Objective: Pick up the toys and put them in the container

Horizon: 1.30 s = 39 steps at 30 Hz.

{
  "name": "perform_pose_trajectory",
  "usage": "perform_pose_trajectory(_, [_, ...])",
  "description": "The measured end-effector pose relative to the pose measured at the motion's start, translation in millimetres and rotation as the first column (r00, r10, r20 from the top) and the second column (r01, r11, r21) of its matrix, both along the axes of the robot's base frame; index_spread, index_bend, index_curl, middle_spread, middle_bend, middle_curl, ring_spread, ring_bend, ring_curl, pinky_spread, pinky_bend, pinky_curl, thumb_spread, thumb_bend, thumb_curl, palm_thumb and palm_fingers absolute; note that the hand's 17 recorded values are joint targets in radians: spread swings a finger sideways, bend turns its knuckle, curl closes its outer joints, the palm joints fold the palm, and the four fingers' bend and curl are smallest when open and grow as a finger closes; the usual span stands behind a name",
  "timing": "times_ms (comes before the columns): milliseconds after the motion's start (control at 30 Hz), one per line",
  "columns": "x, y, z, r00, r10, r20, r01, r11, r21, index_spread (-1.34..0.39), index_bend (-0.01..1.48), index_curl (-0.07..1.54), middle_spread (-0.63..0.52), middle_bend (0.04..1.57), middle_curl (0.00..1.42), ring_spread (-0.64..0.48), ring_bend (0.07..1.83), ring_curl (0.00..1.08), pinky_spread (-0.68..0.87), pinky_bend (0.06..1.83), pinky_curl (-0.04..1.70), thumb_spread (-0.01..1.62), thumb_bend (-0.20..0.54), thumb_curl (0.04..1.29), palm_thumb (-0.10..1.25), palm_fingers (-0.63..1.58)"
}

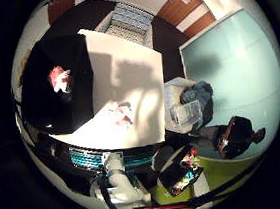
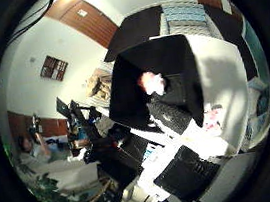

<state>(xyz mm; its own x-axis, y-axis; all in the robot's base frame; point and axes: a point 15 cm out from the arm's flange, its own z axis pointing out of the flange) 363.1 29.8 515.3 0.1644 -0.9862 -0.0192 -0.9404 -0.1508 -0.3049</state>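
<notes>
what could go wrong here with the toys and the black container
The pink toy lies on the white table close to the edge nearest the arm, so a clumsy grasp might push it off. The black container already holds a red toy; dropping from this height might miss its opening.

A white table (image 1: pixel 127 80) stands in the middle of the room, lit brightly, with soft shadows across its top. Beyond its far edge the floor (image 1: pixel 90 16) is dark. The walls (image 2: pixel 27 50) are white with brown wood panels (image 2: pixel 88 21), and a small dark picture (image 2: pixel 53 68) hangs on one. A large pale teal panel (image 1: pixel 231 64) stands beside the table. Green plants (image 2: pixel 42 195) grow low in a corner.
</notes>
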Motion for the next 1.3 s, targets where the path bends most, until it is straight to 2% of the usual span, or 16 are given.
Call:
perform_pose_trajectory(300, [-17.9,-125.8,-22.5,0.979,-0.200,-0.038,0.201,0.979,0.016,-0.36,0.15,0.26,-0.03,0.28,0.34,0.13,0.61,0.20,0.49,0.59,0.38,1.15,-0.019,0.37,0.61,0.24])
perform_pose_trajectory(433, [-30.7,-154.8,-64.0,0.959,-0.257,-0.123,0.262,0.965,0.027,-0.33,0.14,0.25,0.00,0.28,0.34,0.15,0.61,0.20,0.49,0.63,0.37,1.16,-0.019,0.36,0.61,0.19])
perform_pose_trajectory(633, [-49.0,-164.5,-133.7,0.925,-0.284,-0.253,0.305,0.951,0.049,-0.30,0.15,0.24,0.05,0.28,0.34,0.18,0.62,0.20,0.48,0.66,0.35,1.16,-0.021,0.35,0.60,0.14])
perform_pose_trajectory(867, [-62.8,-160.1,-181.9,0.914,-0.306,-0.264,0.331,0.942,0.052,-0.29,0.15,0.24,0.05,0.28,0.34,0.19,0.62,0.20,0.47,0.67,0.32,1.17,-0.019,0.35,0.60,0.13])
perform_pose_trajectory(1000, [-80.9,-152.5,-215.2,0.894,-0.311,-0.323,0.349,0.935,0.065,-0.29,0.15,0.24,0.06,0.28,0.34,0.19,0.62,0.20,0.48,0.67,0.31,1.17,-0.019,0.35,0.60,0.13])
perform_pose_trajectory(1300, [-89.3,-160.0,-259.3,0.860,-0.382,-0.338,0.431,0.898,0.083,-0.25,0.15,0.25,0.09,0.28,0.34,0.21,0.60,0.20,0.48,0.68,0.28,1.16,-0.023,0.34,0.58,0.11])
